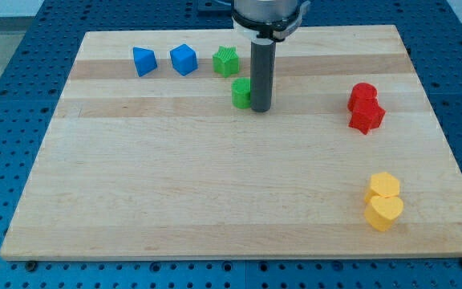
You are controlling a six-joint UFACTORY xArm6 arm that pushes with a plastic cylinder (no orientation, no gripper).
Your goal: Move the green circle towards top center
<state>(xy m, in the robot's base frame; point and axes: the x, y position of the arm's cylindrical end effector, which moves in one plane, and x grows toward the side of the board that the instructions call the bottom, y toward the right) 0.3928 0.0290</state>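
The green circle sits on the wooden board near the view's top centre. My tip stands right against the circle's right side and hides part of it. A second green block, star-shaped, lies just above and to the left of the circle.
Two blue blocks lie at the view's top left, left of the green star. Two red blocks touch at the right. Two yellow blocks touch at the lower right. The board's top edge is close above.
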